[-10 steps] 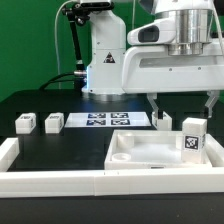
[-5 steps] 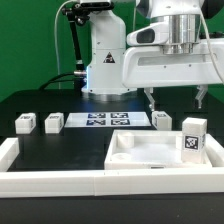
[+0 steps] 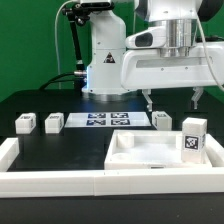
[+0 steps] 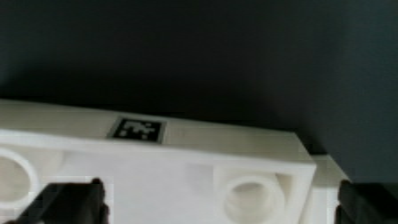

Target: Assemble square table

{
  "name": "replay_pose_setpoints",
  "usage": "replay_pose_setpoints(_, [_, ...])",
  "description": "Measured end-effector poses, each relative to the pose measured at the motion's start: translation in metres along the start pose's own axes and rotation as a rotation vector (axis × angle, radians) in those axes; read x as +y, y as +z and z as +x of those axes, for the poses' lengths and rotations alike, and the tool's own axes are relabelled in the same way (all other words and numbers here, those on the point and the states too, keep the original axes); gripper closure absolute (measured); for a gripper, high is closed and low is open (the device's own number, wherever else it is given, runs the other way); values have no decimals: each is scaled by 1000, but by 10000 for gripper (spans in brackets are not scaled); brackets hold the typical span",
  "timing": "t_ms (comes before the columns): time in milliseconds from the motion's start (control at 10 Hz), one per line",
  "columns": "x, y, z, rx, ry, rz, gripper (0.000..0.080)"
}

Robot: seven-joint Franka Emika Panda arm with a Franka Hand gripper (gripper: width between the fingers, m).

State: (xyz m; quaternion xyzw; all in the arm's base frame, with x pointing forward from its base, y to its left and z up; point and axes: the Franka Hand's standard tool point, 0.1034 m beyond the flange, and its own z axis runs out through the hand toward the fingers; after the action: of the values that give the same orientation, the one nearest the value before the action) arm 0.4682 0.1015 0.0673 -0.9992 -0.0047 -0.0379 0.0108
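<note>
The white square tabletop (image 3: 150, 152) lies tray-side up at the front of the exterior view's right, with a tag on its edge (image 4: 139, 129). My gripper (image 3: 173, 100) hangs open above its far side, holding nothing. In the wrist view the tabletop (image 4: 178, 165) fills the space under the gripper (image 4: 222, 205), with a round socket (image 4: 253, 186) between the dark fingertips (image 4: 71, 202). Two small leg blocks (image 3: 24, 123) (image 3: 53, 123) stand at the exterior view's left. Another (image 3: 161, 120) stands behind the tabletop, and a taller tagged one (image 3: 193, 136) stands at its right corner.
The marker board (image 3: 105, 120) lies flat on the black table between the leg blocks. A long white border rail (image 3: 90, 182) runs along the front and turns up the left side (image 3: 8, 150). The arm's white base (image 3: 105, 60) stands behind.
The open gripper has come down a little and shifted slightly toward the exterior view's left. No part has moved.
</note>
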Motion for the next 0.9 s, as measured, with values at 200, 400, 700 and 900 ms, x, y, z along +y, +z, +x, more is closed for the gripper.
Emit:
replay_pose_setpoints(200, [-4,7,-20,7,-10,-4,151])
replay_pose_setpoints(400, [-12,14,-43,-3,-34,-9,151])
replay_pose_setpoints(700, [-9,17,-54,-4,-43,-13,151])
replay_pose_setpoints(900, [-9,18,-55,-23,-41,-14,151])
